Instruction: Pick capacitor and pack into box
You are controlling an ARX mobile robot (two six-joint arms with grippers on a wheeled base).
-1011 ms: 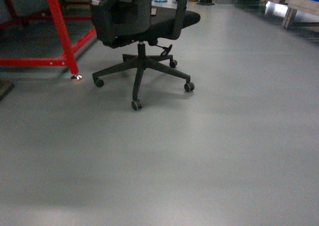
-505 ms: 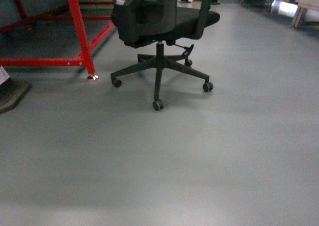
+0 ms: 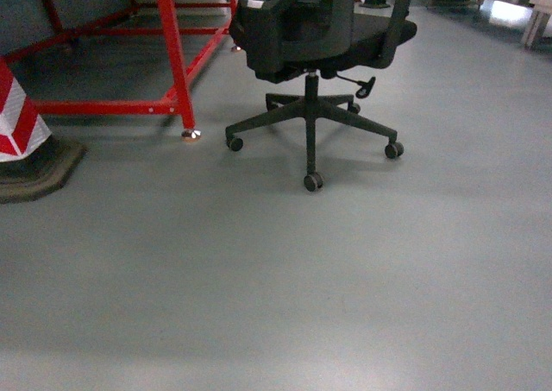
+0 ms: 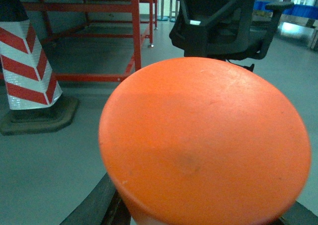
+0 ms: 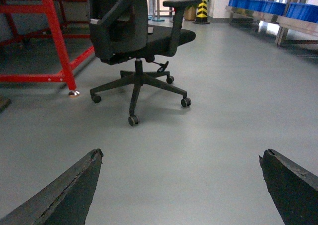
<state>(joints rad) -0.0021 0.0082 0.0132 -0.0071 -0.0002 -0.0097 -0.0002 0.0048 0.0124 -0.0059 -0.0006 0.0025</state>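
A big round orange capacitor (image 4: pixel 203 145) fills most of the left wrist view, seen end-on. My left gripper (image 4: pixel 206 212) is shut on it. Only one dark finger (image 4: pixel 97 205) shows, below the capacitor's left edge, plus a sliver at the far right. In the right wrist view my right gripper (image 5: pixel 180 156) stands open, its two dark fingertips wide apart with only grey floor between them. Neither gripper appears in the head view. The box is out of view.
A black office chair (image 3: pixel 323 28) on castors stands ahead on the grey floor. A red steel frame (image 3: pixel 172 54) is to its left. A red-and-white cone (image 3: pixel 17 119) on a dark base is at the far left. Blue bins (image 5: pixel 278 5) line a rack at the far right.
The head view has swung left. The chair and red frame have slid to the right in the picture, and the striped cone has come into view at the left edge.
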